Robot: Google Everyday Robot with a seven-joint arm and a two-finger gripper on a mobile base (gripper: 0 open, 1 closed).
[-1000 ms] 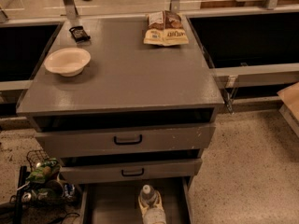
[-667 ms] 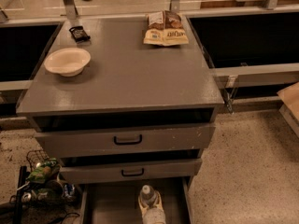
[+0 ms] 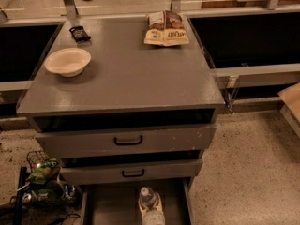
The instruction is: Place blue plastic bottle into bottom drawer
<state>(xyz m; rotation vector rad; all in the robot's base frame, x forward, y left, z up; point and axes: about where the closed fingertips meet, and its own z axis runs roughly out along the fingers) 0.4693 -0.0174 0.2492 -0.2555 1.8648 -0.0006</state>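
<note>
blue plastic bottle point(image 3: 147, 197): in bottom drawer point(image 3: 112, 205), right of its middle | claw point(image 3: 153, 215): over same drawer, against bottle's body; apart or clamped, cannot tell | bowl point(image 3: 68, 61): on worktop point(image 3: 126, 78) above drawer

**One high view, tilted down on the cabinet front**

The single camera stands in front of the grey cabinet point(image 3: 126, 83) and above it. It is tilted steeply down, so both the cabinet's top and its drawer fronts show. It is near: the cabinet fills the middle of the view with its top whole. Below the upper drawers point(image 3: 126, 142), the open bottom drawer point(image 3: 110, 205) is cut by the lower edge. Speckled floor point(image 3: 253, 172) lies to the cabinet's right. The gripper lies at the lower edge of this view.
</note>
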